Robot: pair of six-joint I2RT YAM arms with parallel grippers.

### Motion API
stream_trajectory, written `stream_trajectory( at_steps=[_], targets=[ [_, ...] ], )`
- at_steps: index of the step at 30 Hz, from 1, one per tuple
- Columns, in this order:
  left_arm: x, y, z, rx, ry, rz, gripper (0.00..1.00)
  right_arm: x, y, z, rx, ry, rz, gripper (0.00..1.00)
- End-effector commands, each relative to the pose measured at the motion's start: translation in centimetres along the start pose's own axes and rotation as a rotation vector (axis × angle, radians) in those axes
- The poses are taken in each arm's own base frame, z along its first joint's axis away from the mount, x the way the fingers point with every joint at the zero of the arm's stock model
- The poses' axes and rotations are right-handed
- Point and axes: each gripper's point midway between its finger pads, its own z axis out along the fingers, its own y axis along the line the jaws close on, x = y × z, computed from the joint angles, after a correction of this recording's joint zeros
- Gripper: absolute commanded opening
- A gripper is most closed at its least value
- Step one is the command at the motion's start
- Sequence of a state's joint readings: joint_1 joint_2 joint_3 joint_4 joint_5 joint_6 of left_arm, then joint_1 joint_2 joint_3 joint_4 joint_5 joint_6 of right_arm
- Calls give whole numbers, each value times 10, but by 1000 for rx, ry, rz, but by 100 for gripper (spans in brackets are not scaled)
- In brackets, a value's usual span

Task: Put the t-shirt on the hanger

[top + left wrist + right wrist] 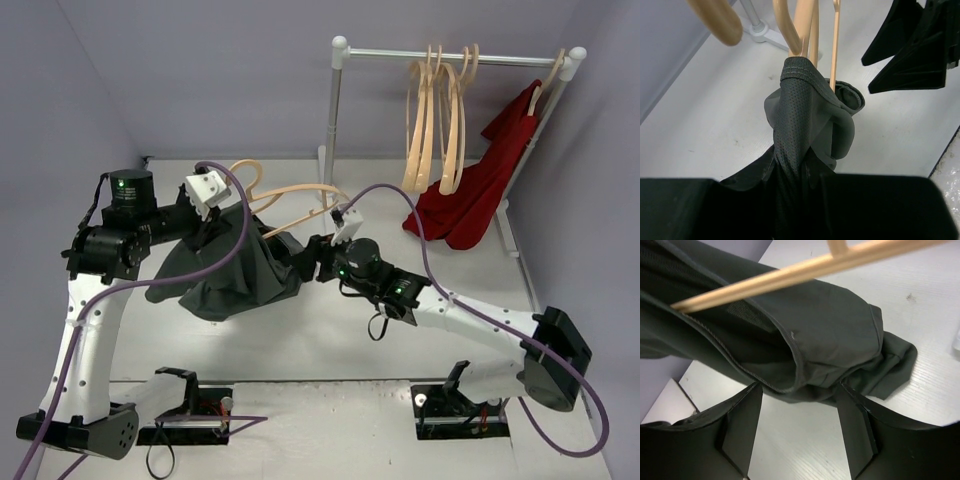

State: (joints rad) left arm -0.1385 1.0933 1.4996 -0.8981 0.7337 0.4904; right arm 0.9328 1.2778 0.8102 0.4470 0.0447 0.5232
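Observation:
The dark grey-green t-shirt point(230, 272) hangs bunched from my left gripper point(220, 222), its lower part clear of the table. In the left wrist view the gripper point(796, 176) is shut on a twisted fold of the shirt point(805, 115). The pale wooden hanger point(292, 195) lies behind the shirt, its arms point(802, 25) running into the fabric. My right gripper point(290, 250) is open at the shirt's right side. In the right wrist view it point(800, 388) stands just under the shirt's hem point(830, 340), with a hanger arm point(790, 272) crossing above.
A white clothes rack point(340, 100) stands at the back right with several spare wooden hangers point(435, 120) and a red garment point(480, 190). Its foot point(762, 31) shows in the left wrist view. Grey walls close the left and back.

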Motion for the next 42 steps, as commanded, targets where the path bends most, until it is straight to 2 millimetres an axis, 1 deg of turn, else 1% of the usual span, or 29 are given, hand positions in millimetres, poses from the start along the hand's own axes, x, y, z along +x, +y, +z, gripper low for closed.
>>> stream_trajectory(
  at_steps=[1,5,7,8,9,13,16,18,20,22,23,25,27,28,29,31,33,37,38,39,41,42],
  targets=[
    [-20,4,-3,-29,-75,31,0,-45,28,15,-14,-160,41,56],
    [-22,3,-3,-28,-82,20,0,-39,25,28,17,-157,54,55],
    [-22,3,-3,-32,-85,21,0,-31,22,38,29,-136,60,52],
    [-22,2,-3,-32,-87,21,0,-28,21,39,33,-132,65,50],
    [-22,1,-4,-31,-90,25,0,-22,17,44,48,-121,72,47],
    [-21,0,-3,-27,-90,18,0,-12,6,48,84,-120,80,39],
    [-21,-2,-4,-29,-101,13,0,-7,-5,49,113,-123,82,28],
    [-20,-2,-4,-36,-104,11,0,-8,-14,46,141,-134,89,17],
    [-13,-1,-2,-47,-90,5,0,-9,-27,40,171,-148,99,8],
    [-8,-1,-2,-61,-83,5,0,-13,-46,33,202,-161,108,1],
    [-4,-2,-2,-60,-81,3,0,-17,-57,30,217,-168,113,0],
    [1,-6,0,-55,-89,3,0,-16,-68,23,206,-152,125,0],
    [-3,-11,-3,-50,-130,31,0,-21,-87,15,226,-160,137,0],
    [2,-13,0,-43,-130,26,0,-22,-89,12,217,-156,135,0],
    [-2,-14,-2,-49,-148,41,0,-24,-94,9,225,-164,132,0],
    [4,-15,1,-46,-148,49,0,-27,-99,2,215,-165,126,0],
    [8,-17,2,-42,-149,64,0,-37,-112,-5,227,-184,131,0],
    [10,-19,1,-53,-175,96,0,-40,-125,-11,217,-171,144,0],
    [9,-19,0,-58,-187,106,0,-43,-133,-13,224,-171,146,0],
    [9,-20,1,-58,-194,115,0,-44,-136,-14,222,-170,145,0],
    [12,-21,2,-51,-199,124,0,-49,-144,-17,221,-164,144,0],
    [14,-23,3,-41,-197,133,0,-48,-145,-18,211,-153,142,0]
  ],
)
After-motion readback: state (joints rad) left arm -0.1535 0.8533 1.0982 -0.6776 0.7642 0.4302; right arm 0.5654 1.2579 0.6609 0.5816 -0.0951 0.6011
